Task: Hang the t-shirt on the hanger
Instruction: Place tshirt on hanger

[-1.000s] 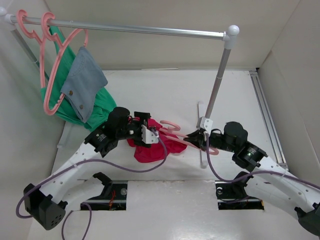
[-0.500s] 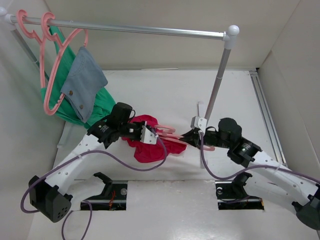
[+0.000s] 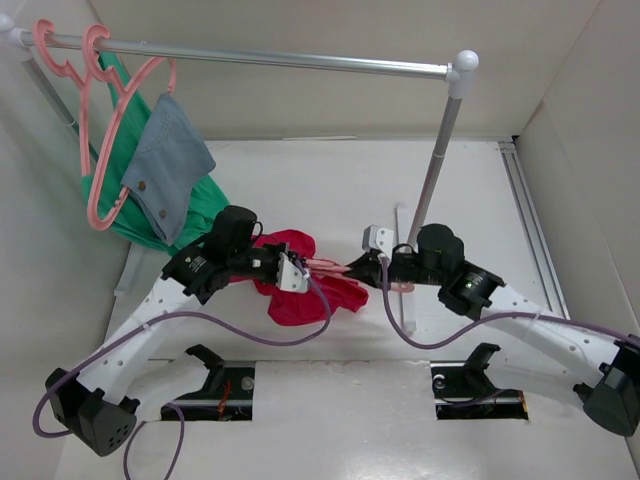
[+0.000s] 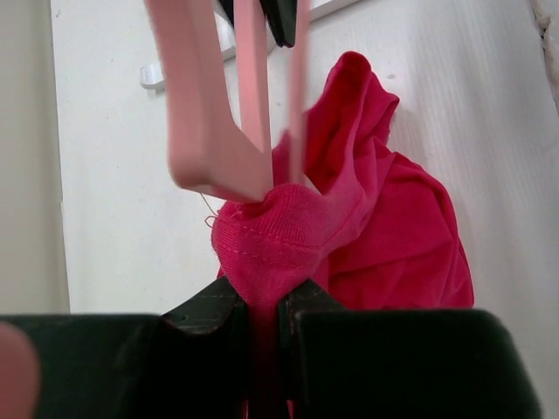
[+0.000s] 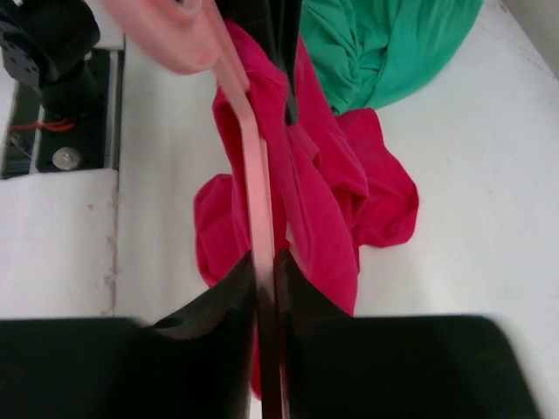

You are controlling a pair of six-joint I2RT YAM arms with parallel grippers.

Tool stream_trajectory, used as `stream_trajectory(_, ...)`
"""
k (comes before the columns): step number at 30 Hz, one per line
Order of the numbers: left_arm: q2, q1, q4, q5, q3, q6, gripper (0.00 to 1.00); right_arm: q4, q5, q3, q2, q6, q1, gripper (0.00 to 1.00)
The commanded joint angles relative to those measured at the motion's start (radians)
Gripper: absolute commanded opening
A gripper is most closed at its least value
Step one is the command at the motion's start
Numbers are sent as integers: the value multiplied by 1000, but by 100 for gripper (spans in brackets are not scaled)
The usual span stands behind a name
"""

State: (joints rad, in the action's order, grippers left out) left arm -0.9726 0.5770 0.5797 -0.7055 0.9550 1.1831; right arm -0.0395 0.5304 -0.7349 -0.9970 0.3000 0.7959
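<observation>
The crimson t-shirt [image 3: 300,300] lies bunched on the table between the two arms. My left gripper [image 3: 300,268] is shut on a pinched fold of the t-shirt [image 4: 393,236], and the fabric fills the gap at the left gripper [image 4: 265,301]. The pink hanger [image 3: 335,266] runs level between the two grippers just above the cloth. My right gripper [image 3: 365,268] is shut on the hanger's thin bar [image 5: 258,175], which passes through the right gripper [image 5: 266,262]. One end of the hanger [image 4: 253,96] rests against the raised fold. The t-shirt [image 5: 323,209] hangs beside the bar.
A metal rail [image 3: 260,58] on a post [image 3: 435,165] spans the back. From its left end hang spare pink hangers [image 3: 100,150], a green garment [image 3: 200,215] and a denim cloth [image 3: 170,165]. The rack's foot [image 3: 405,300] lies under my right arm.
My left gripper has closed on the t-shirt's fold. My right arm has carried the hanger leftward until it meets the cloth at the left gripper.
</observation>
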Motion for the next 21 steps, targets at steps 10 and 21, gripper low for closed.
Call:
stream_trajectory(10, 88, -23, -133, 169, -101, -322, 0, 49, -427, -34, 204, -180, 0, 83)
stream_trajectory(21, 161, -51, -239, 155, -154, -628, 0, 144, -688, 3, 74, -576, 0, 82)
